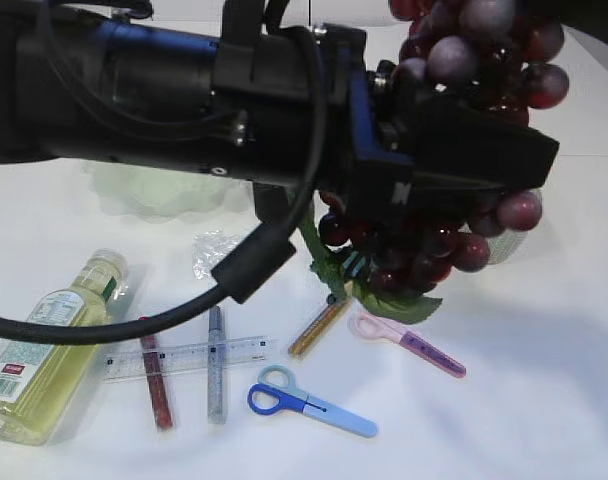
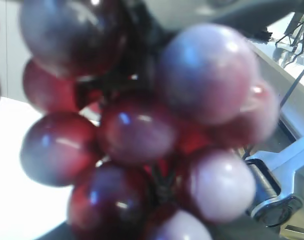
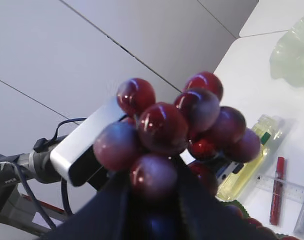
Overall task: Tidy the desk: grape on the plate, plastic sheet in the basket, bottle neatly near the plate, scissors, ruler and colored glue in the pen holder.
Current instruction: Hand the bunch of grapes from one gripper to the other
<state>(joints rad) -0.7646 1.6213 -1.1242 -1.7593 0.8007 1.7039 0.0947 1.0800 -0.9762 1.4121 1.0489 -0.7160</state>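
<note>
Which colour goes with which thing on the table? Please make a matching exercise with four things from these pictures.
Things:
1. scissors
2. bottle
3. grape bunch
4. ruler

Colours:
A. dark red and purple
B. blue handles
C. clear, see-through
D. pale yellow liquid, pale cap

Pairs: 1-B, 2-D, 3-A, 4-C
</note>
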